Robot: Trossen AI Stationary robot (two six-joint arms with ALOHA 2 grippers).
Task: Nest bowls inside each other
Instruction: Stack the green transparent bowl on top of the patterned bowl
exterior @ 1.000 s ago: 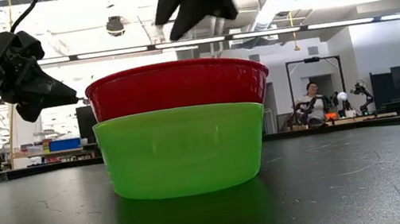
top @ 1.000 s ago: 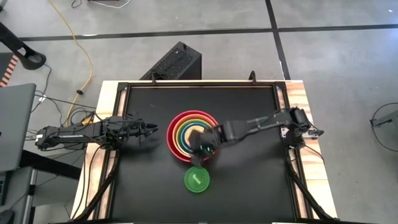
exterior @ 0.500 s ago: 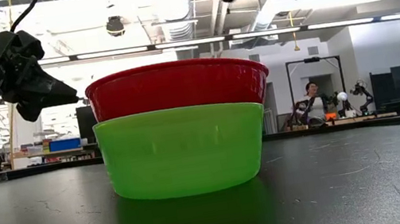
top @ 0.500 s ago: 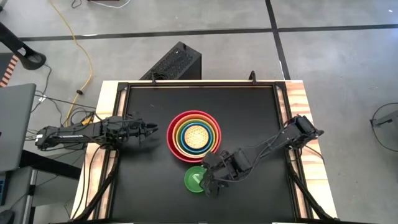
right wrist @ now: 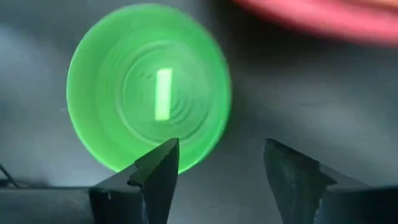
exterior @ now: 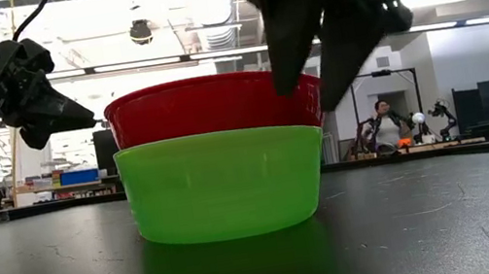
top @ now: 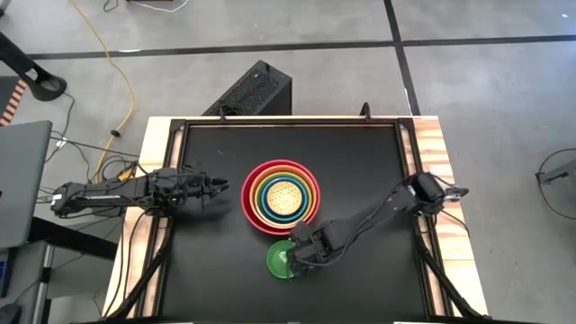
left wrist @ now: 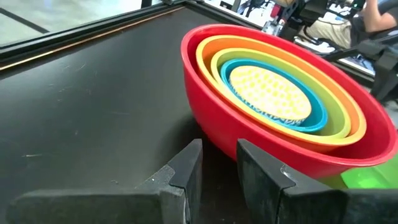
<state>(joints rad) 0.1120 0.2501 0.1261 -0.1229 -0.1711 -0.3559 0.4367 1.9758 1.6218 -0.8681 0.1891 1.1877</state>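
A nest of bowls (top: 281,196) stands mid-table: red-pink outermost, then orange, lime green, blue and a patterned yellow one (left wrist: 267,92) innermost. A small green bowl (top: 281,260) stands upright by itself toward the near edge, resting on its base. My right gripper (right wrist: 221,168) hovers open just above it. The fingers point steeply down and stand either side of the bowl's right rim (exterior: 307,97), touching nothing. My left gripper (left wrist: 217,168) waits low at the left of the nest (top: 216,189), a narrow gap between its fingers.
The black tabletop has a raised frame (top: 407,144) along its edges, with bare surface left and right of the bowls. A black box (top: 256,90) sits on the floor beyond the far edge. A person (exterior: 381,125) sits far off in the room.
My right gripper has swung from above the nest toward the table's near edge and come down over the small green bowl, rolling its wrist on the way. The yellow bowl, covered by the gripper a second ago, now shows inside the nest. No bowl has shifted.
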